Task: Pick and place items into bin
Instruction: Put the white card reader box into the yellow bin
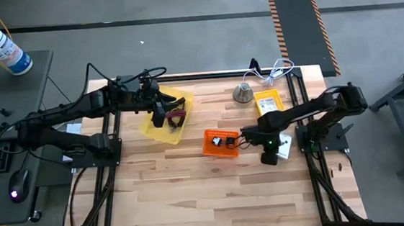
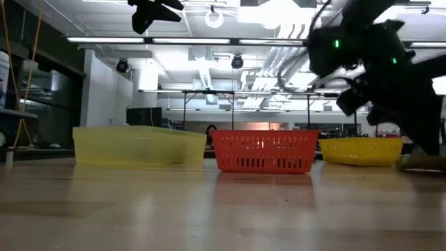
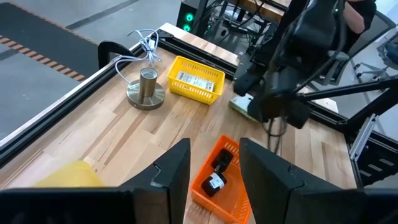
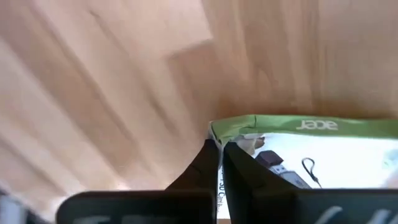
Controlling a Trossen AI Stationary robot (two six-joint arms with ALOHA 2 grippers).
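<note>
My right gripper (image 1: 269, 155) (image 4: 219, 148) is low over the table's right side, shut on a white-and-green card pack (image 1: 285, 146) (image 4: 311, 155). My left gripper (image 1: 160, 118) (image 3: 214, 152) hangs open and empty above the large yellow bin (image 1: 165, 116), where a maroon-handled tool (image 1: 177, 117) lies. The orange basket (image 1: 220, 142) (image 3: 217, 177) stands in the table's middle and holds small black-and-white things (image 3: 216, 180). A small yellow basket (image 1: 268, 102) (image 3: 196, 79) holds a white card. My right gripper pinches the card pack at its green-edged corner (image 4: 214, 129), with the two fingers (image 4: 202, 165) close together on either side of the edge. The fingers come from above, slanting. I cannot tell whether the pack is lifted or rests on the table.
A silver bell-shaped object (image 1: 242, 92) (image 3: 147, 87) stands near the far edge, with a white cable (image 1: 278, 71) beside it. In the low view the yellow bin (image 2: 139, 146), orange basket (image 2: 265, 151) and small yellow basket (image 2: 362, 150) stand in a row. Bare wood lies along the near edge.
</note>
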